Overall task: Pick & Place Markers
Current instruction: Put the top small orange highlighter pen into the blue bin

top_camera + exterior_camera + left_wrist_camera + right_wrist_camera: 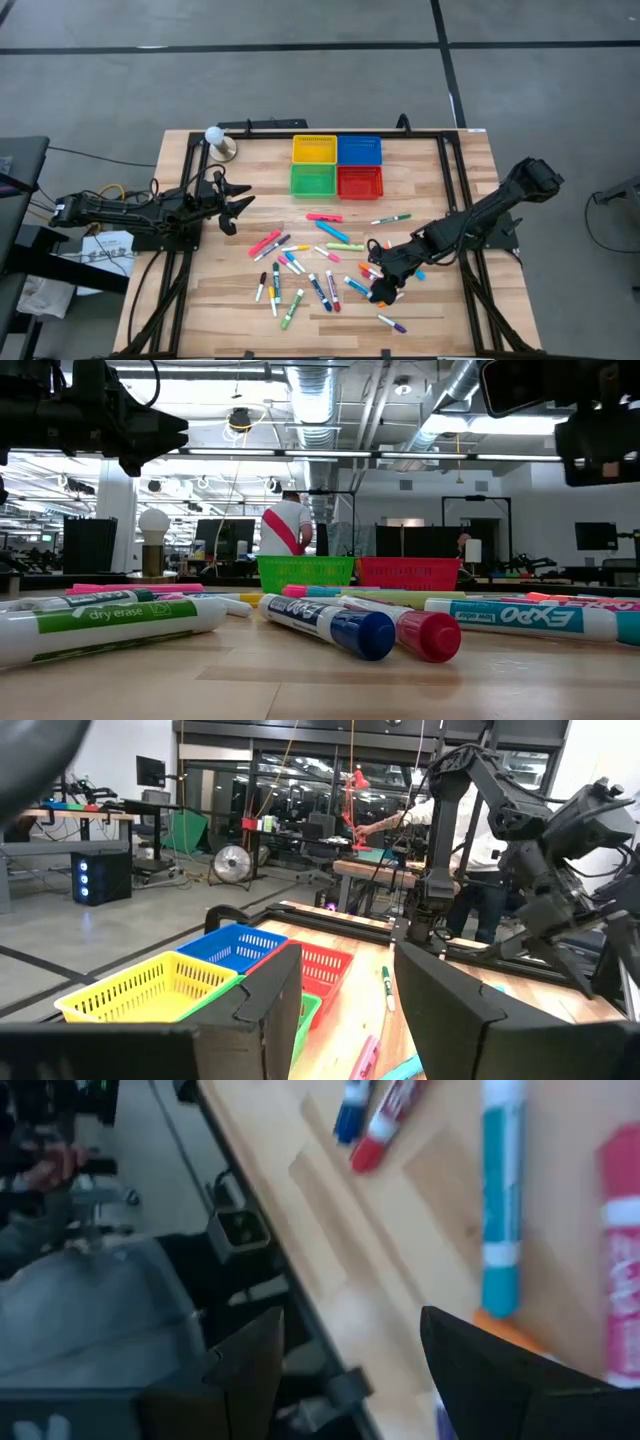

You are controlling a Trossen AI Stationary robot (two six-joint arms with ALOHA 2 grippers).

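My right gripper [384,287] hangs low over the markers [318,262] scattered mid-table, jaws spread wide, nothing held, likely lining up a pick near the orange one. Left gripper [236,212] waits at the left edge, open, empty, facing the baskets [337,165].

In the low view we read "dry erase" on the green-banded white marker [110,622] lying nearest on the left of the bench. On the teal marker [520,618] at the right we read the brand "EXPO", printed upside down. We can make out "low odor" beside it.
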